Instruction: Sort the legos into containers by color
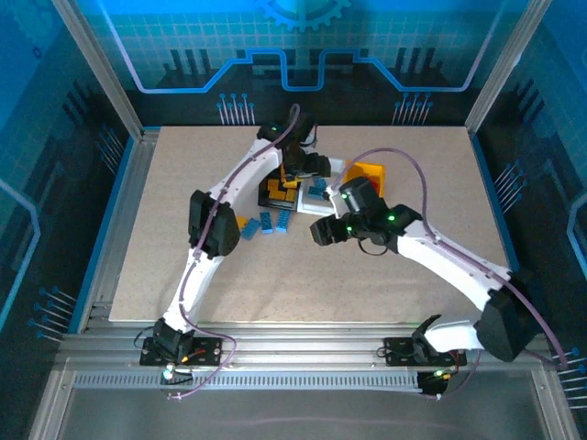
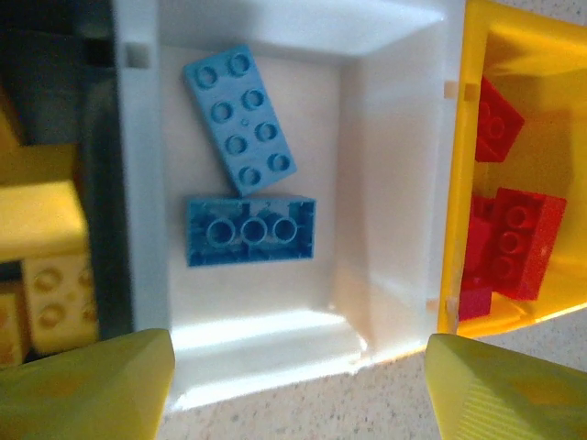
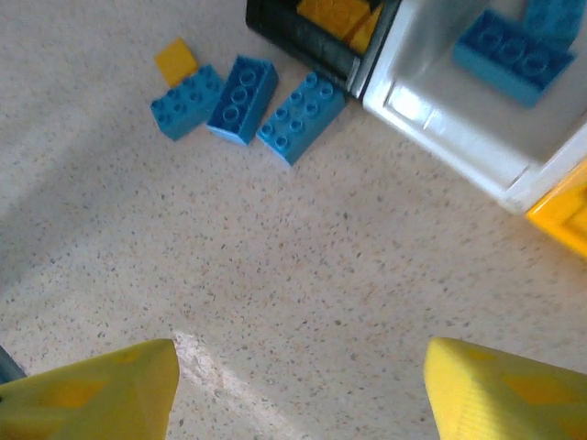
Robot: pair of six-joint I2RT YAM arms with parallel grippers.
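The three joined bins sit mid-table. The white bin (image 2: 394, 137) holds two blue legos (image 2: 240, 117). Red legos (image 2: 518, 240) lie in the yellow bin (image 2: 550, 55), and yellow-orange legos (image 2: 41, 211) in the black bin (image 3: 312, 37). My left gripper (image 2: 298, 390) hangs open and empty over the white bin's far part. My right gripper (image 3: 298, 394) is open over bare table, nothing between its fingers. Three blue legos (image 3: 240, 99) and one small yellow-orange lego (image 3: 175, 60) lie loose on the table in front of the black bin, ahead of the right gripper.
The tabletop (image 1: 183, 275) is a speckled beige board inside a framed enclosure. Both arms reach toward the bins (image 1: 367, 171) in the middle; the left arm (image 1: 240, 183) passes left of the loose legos (image 1: 266, 223).
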